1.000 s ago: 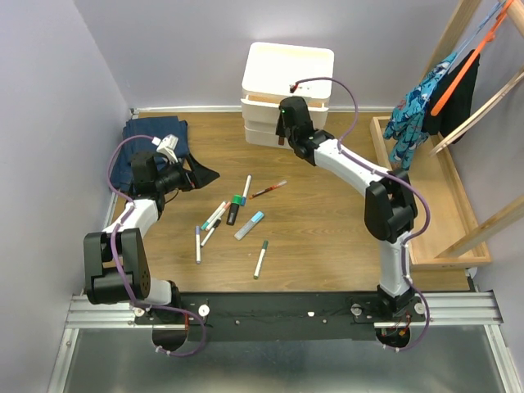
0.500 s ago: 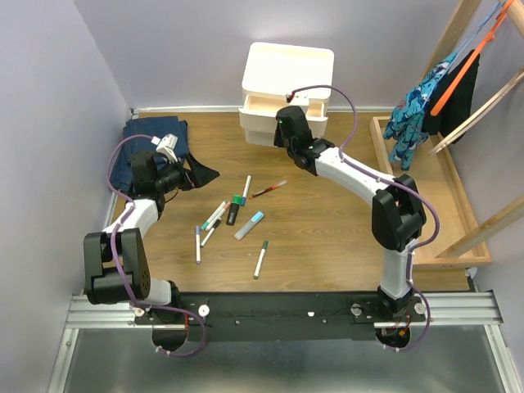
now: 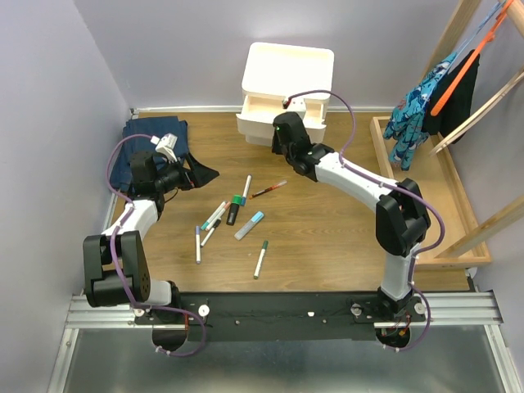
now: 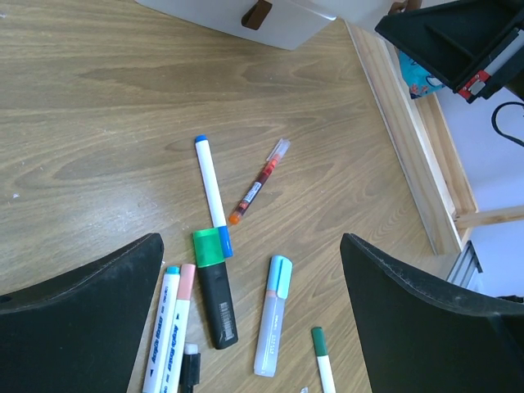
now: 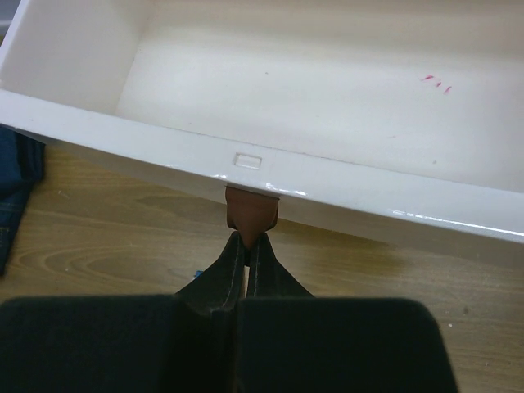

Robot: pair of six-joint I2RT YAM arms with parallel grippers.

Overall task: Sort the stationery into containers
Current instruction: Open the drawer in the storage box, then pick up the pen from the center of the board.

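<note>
The cream-white two-drawer cabinet (image 3: pixel 288 70) stands at the back. Its top drawer (image 3: pixel 260 107) is pulled out and its inside (image 5: pixel 327 90) looks empty. My right gripper (image 5: pixel 246 246) is shut on that drawer's small brown handle (image 5: pixel 251 214). Several pens and markers lie on the wooden table: a blue-capped white pen (image 4: pixel 210 187), a red pen (image 4: pixel 259 181), a green-capped black highlighter (image 4: pixel 214 286), a light-blue highlighter (image 4: pixel 273 315), a green-capped pen (image 3: pixel 260 258). My left gripper (image 3: pixel 206 173) is open and empty, left of the pens.
Folded blue jeans (image 3: pixel 146 139) lie at the back left under my left arm. A shallow wooden tray (image 3: pixel 446 209) runs along the right side, with clothes (image 3: pixel 417 110) hanging on a wooden rack above it.
My right gripper has pulled the top drawer out toward me by its handle. The left arm and the pens have not moved.
</note>
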